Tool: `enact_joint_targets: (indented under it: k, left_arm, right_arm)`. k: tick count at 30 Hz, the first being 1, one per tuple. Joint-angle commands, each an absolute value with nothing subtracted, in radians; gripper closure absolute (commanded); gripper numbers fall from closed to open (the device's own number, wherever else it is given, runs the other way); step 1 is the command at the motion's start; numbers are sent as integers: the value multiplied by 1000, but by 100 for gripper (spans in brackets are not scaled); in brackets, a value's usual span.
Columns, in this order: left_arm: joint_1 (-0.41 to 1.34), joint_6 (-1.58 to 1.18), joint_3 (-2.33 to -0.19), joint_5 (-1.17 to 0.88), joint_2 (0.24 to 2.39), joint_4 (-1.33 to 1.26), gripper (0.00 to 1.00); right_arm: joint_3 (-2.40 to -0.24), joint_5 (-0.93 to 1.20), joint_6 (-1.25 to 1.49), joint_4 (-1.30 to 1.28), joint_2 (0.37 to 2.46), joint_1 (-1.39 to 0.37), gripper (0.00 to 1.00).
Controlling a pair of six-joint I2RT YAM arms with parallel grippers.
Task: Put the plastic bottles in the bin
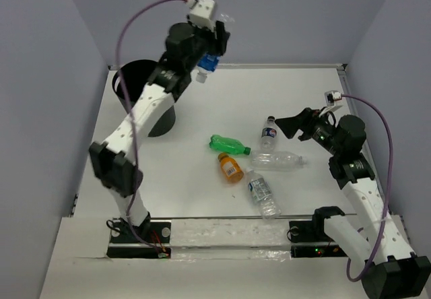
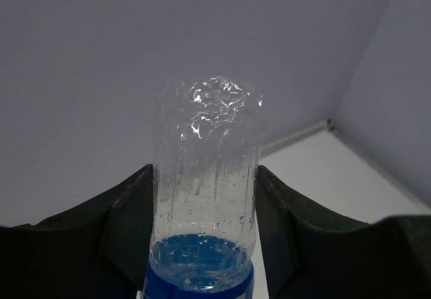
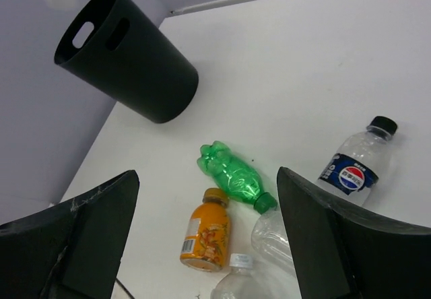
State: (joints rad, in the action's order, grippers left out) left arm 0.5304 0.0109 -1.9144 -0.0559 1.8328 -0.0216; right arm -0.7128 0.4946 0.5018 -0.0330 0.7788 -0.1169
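Bin of black cylindrical plastic is stood upright at the ten o'clock corner of the white table, its mouth facing up.

At two o'clock from the bin's rim in the top view, the left gripper is raised high. Its dark fingers are closed to the width of a clear plastic bottle with a blue label. The bottle is clamped on both sides, its white cap pointing down and its base toward the wrist camera. Whether it hangs over the bin's mouth cannot be told.

Near the table's centre a green plastic bottle is laid on its side. An orange labelled bottle is laid at six o'clock from it. A clear bottle with a white cap and blue-white label is laid at five o'clock from the orange one. A clear bottle is laid by the green bottle's cap, and a dark-capped clear bottle with a blue label lies at twelve o'clock from that one.

At three o'clock from this cluster the right gripper is held above the table. Its fingers are spread wide, and nothing is gripped or touched.
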Motion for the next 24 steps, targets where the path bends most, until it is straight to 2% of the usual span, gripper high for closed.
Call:
enact_joint_targets:
  k: [1,6,12,18,24]
  left_arm:
    - [436,-37,-1741,55,1504,-256,48]
    - [252,-113,-1560,161,1350,-337,46]
    - [39,-219,-1467,86,1368,-432,46]
    - [14,-222,-1451,68,1456,-498,46]
    - [8,-203,-1338,89,1480,-600,43]
  right_arm:
    - [-704,523,500,80,764,-202,12]
    - [-721,457,466,86,804,-342,12]
    - [-733,391,433,83,847,-498,12]
    - [-741,362,385,84,893,-569,12]
    - [-796,348,315,35,1014,-617,12]
